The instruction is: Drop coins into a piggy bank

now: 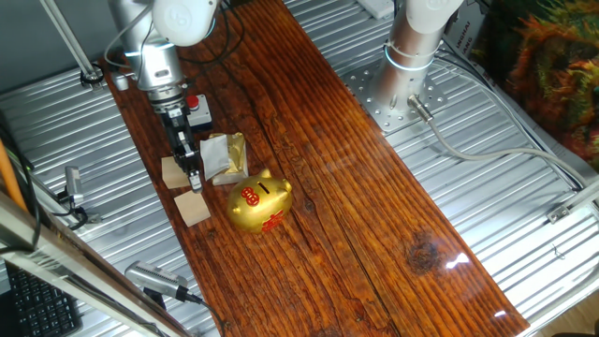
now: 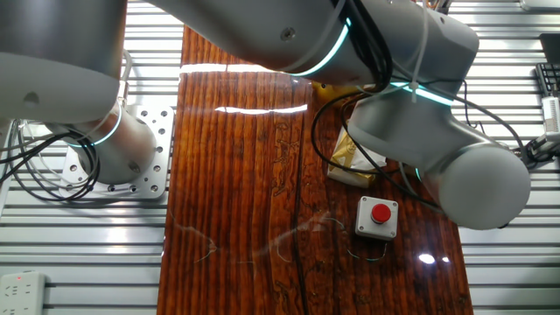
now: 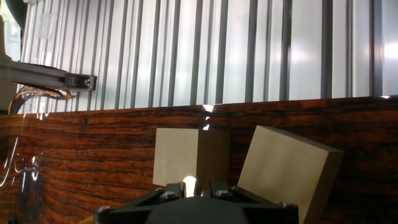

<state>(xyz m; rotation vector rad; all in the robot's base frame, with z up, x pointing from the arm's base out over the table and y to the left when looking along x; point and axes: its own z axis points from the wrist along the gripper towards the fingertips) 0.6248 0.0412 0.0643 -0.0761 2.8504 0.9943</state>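
The gold piggy bank (image 1: 260, 202), with red markings and a dark slot on top, stands on the wooden board. My gripper (image 1: 193, 178) points down just left of it, between two tan wooden cubes and apart from the pig. In the hand view the gripper (image 3: 189, 188) is nearly shut, with nothing held between the jaws. The piggy bank is out of the hand view and is hidden behind the arm in the other fixed view.
Two wooden cubes (image 1: 174, 172) (image 1: 194, 209) flank the gripper and show in the lower middle of the hand view (image 3: 186, 155) (image 3: 289, 169). A white-and-gold foil wrapper (image 1: 225, 155) (image 2: 353, 163) lies behind the pig. A red button box (image 1: 196, 109) (image 2: 378, 216) sits further back. Ribbed metal surrounds the board.
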